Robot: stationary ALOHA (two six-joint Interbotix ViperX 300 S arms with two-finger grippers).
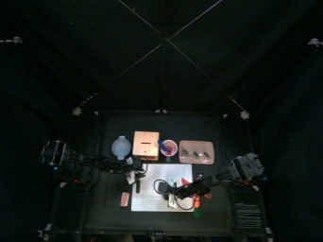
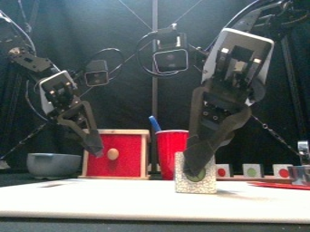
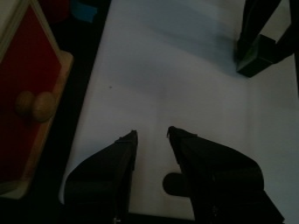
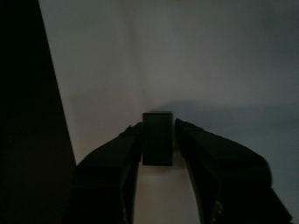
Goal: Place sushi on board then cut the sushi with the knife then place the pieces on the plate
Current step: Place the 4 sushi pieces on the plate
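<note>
A white cutting board [image 1: 161, 186] lies at the table's front. My right gripper [image 2: 194, 174] is shut on one sushi piece [image 2: 195, 182], which rests upright on the board [image 2: 145, 204]. In the right wrist view the dark block [image 4: 156, 138] sits clamped between the jaws over the white board [image 4: 176, 61]. My left gripper [image 2: 92, 145] hangs above the board's left part, in front of the wooden box, open with nothing in it [image 3: 152, 140]. A blue knife [image 2: 155, 122] stands in the red cup [image 2: 172, 152]. The pink tray [image 1: 195, 149] sits at the back right.
A wooden box with a red drawer front [image 2: 115, 154] and a blue-grey bowl [image 2: 53, 164] stand behind the board at the left. Several small sushi pieces [image 2: 251, 169] stand in a row at the back right. A small red thing [image 1: 124, 198] lies left of the board.
</note>
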